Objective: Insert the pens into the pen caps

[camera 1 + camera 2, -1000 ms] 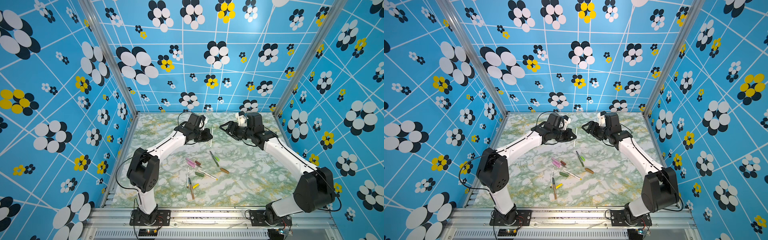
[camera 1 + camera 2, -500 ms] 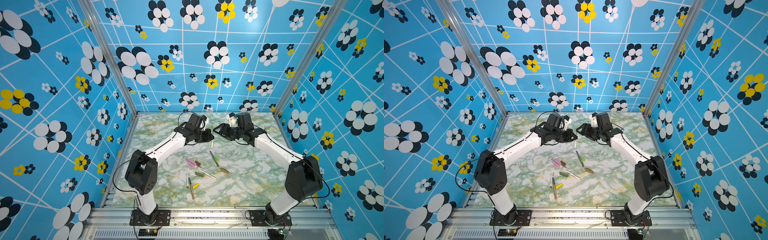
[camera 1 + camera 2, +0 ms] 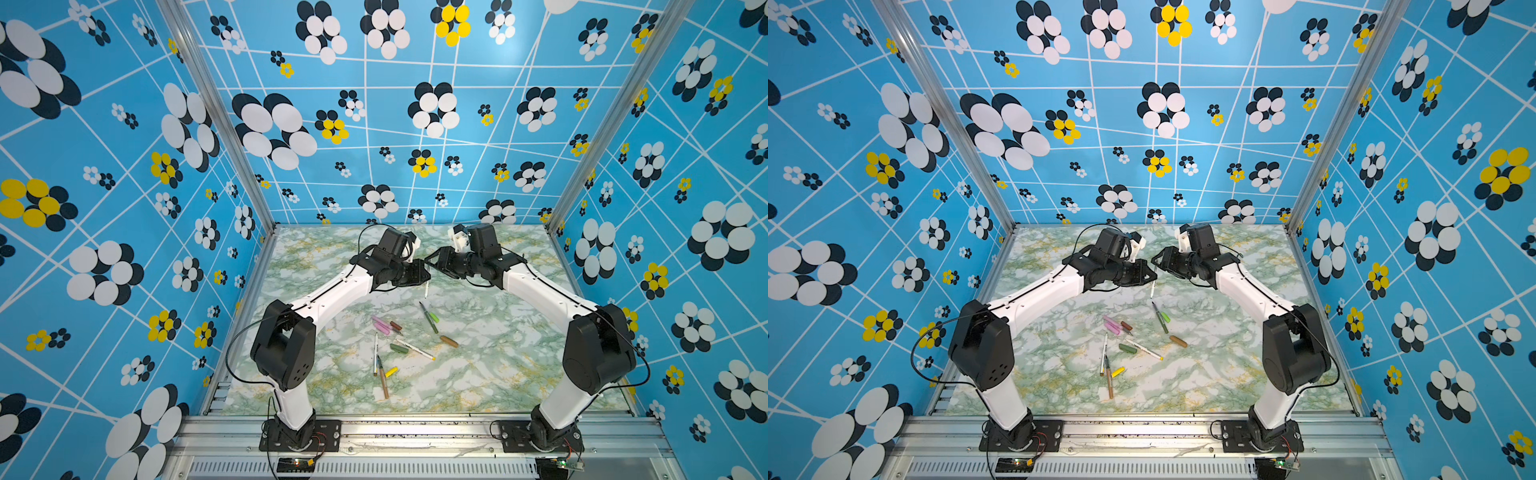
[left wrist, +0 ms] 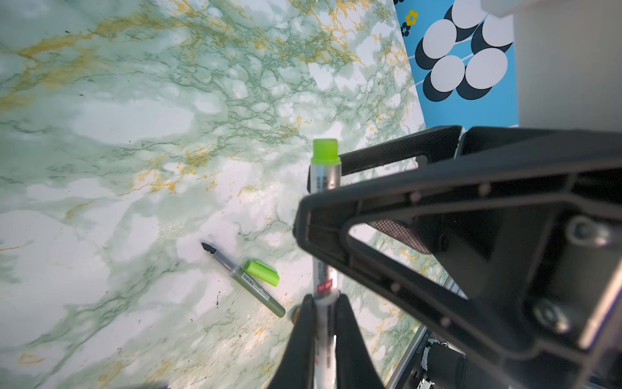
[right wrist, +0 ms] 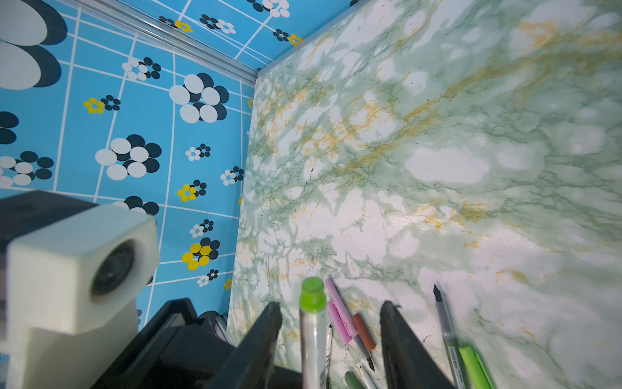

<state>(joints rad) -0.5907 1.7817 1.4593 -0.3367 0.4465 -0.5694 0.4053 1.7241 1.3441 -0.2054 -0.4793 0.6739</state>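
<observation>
Pens (image 3: 382, 381) and pen caps (image 3: 382, 329) lie loose around the middle of the tabletop (image 3: 490, 374), among them a dark green pen (image 3: 432, 326) with a light green cap (image 3: 434, 317) just beside it. Farther back and above them, the left jaws are clamped on a white pen (image 3: 426, 289) with a light-green end (image 4: 324, 151), holding it near upright and clear of the tabletop, its thin end hanging below them. The right jaws stand open astride the same pen, nearer its green end. In the right wrist view a gap shows between the barrel (image 5: 313, 336) and each finger (image 5: 264, 336), so they are not touching it. Both arms reach inward, their jaws meeting over the far middle of the tabletop.
</observation>
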